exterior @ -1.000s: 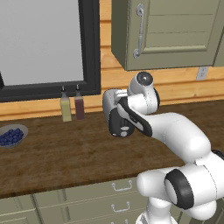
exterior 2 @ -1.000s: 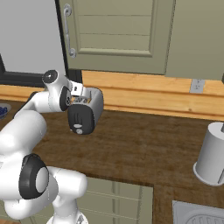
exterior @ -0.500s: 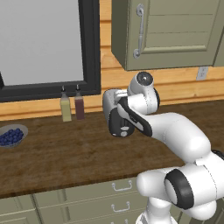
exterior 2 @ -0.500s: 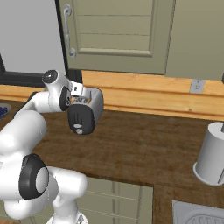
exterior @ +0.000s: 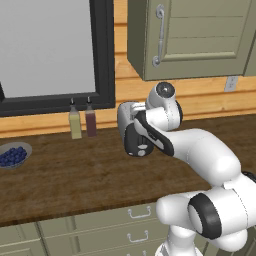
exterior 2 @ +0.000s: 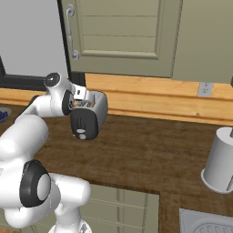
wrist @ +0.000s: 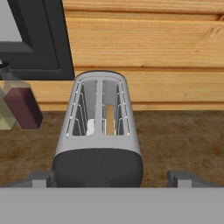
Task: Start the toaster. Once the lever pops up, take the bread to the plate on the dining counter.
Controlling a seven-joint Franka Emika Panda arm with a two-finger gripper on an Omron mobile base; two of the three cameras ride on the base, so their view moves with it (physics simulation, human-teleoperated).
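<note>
The silver-grey toaster (wrist: 99, 131) stands on the dark wood counter against the wooden wall, its black end panel (wrist: 98, 168) facing me. A thin edge of tan bread (wrist: 110, 119) shows down in its right slot. My gripper (wrist: 113, 178) hovers just above the toaster's near end, open wide, one fingertip (wrist: 41, 178) on each side of the panel and nothing between them. From the base, the toaster (exterior: 131, 131) (exterior 2: 89, 116) sits under my bent wrist. The plate and the dining counter are out of view.
Two bottles (exterior: 75, 123) (exterior: 91, 121) stand left of the toaster below the black window frame. A grey bowl of blueberries (exterior: 12, 156) sits at the far left. Wall cabinets (exterior: 190, 35) hang overhead. A paper towel roll and a sink corner (exterior 2: 209, 223) lie to the right.
</note>
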